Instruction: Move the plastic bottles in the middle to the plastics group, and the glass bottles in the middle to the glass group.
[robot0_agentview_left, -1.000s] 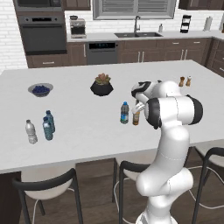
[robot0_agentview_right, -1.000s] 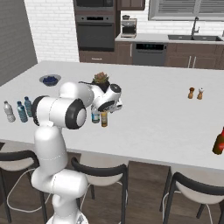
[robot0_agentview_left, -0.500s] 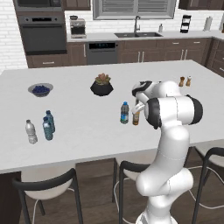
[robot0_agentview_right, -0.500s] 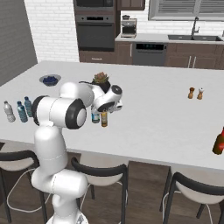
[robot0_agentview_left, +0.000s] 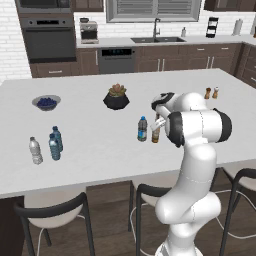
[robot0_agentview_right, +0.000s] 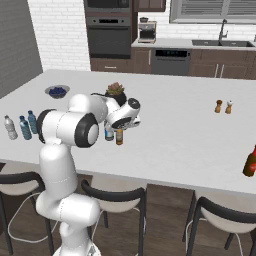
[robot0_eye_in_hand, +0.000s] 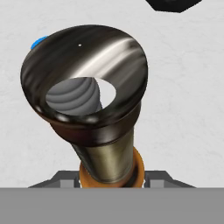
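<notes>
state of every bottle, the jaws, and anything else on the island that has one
amber bottle: upright, uncapped, jaws closed around it
blue-label water bottle: upright, capped, free
three left bottles: upright
two small salt and pepper mills: upright
bowl: holds blue fruit
red bottle: upright

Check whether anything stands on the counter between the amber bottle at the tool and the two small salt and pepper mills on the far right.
Nothing visible does. The amber bottle sits at the tool; the white counter between it and the two small salt and pepper mills is bare. The blue-label water bottle stands on the opposite side.
</notes>
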